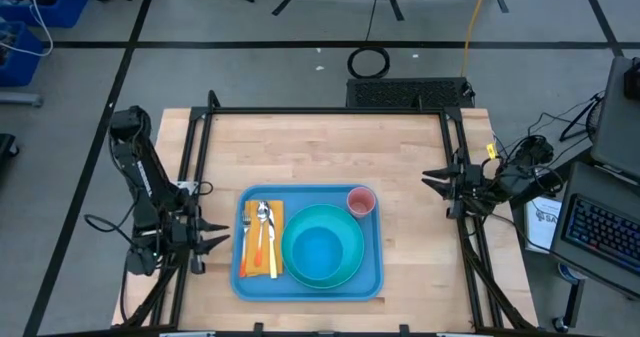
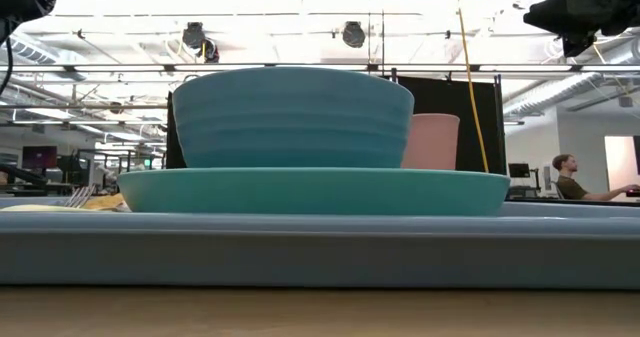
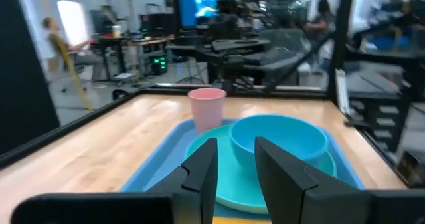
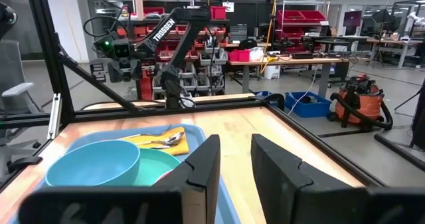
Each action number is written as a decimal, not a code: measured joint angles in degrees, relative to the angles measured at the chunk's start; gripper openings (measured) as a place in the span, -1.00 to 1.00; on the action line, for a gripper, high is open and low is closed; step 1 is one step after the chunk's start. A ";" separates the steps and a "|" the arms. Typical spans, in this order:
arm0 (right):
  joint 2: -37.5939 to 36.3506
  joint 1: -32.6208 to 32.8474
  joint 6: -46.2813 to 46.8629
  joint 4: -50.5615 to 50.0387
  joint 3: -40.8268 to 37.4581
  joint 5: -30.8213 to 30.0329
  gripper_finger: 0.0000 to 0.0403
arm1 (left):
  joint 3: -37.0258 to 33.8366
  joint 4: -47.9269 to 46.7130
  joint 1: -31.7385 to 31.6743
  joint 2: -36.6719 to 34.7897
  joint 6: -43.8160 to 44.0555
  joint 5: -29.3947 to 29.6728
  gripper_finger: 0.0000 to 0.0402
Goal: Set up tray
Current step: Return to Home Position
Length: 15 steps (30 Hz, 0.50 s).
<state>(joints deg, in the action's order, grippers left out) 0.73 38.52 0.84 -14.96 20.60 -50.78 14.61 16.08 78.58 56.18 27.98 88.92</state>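
tray [image 1: 300,199] flat on wooden table [image 1: 330,147], between both grippers. on the tray: teal plate [image 1: 352,232] with blue bowl [image 1: 316,253] at middle, pink cup [image 1: 361,202] in far right corner, yellow napkin [image 1: 277,217] with cutlery [image 1: 263,222] at left end. left gripper [image 1: 226,242] just off tray's left edge, fingers narrowly parted, holding nothing. right gripper [image 1: 427,180] off tray's right side, well apart, same narrow gap, empty.

The bench [image 1: 320,147] is pale, smooth wood with visible grain. The tray [image 1: 372,267] looks like smooth blue plastic. The bowl [image 2: 290,117] has a ribbed, satin outside. At the tray's nine o'clock, cutlery [image 1: 263,217] gleams like polished metal.
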 joint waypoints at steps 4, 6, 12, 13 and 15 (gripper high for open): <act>0.00 0.00 0.00 0.00 0.00 -0.02 -0.63 | 0.00 -0.13 -0.37 0.04 -5.93 -2.73 -0.48; 0.00 0.00 0.00 0.00 0.00 -0.02 -0.63 | 0.00 -0.01 -0.84 0.04 -7.19 -3.47 -0.48; 0.00 0.00 0.00 0.01 -0.02 -0.04 -0.63 | 0.00 0.15 -2.17 0.04 -6.66 -6.02 -0.48; 0.00 0.00 0.00 0.01 -0.02 -0.04 -0.63 | 0.00 0.19 -2.17 0.04 -6.68 -7.06 -0.48; 0.00 0.00 0.00 0.02 -0.02 -0.04 -0.63 | 0.00 0.19 -2.17 0.04 -6.68 -9.37 -0.48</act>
<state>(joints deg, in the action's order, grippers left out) 0.73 38.52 0.84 -14.94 20.58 -50.83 14.61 16.27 76.40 56.23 21.30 79.55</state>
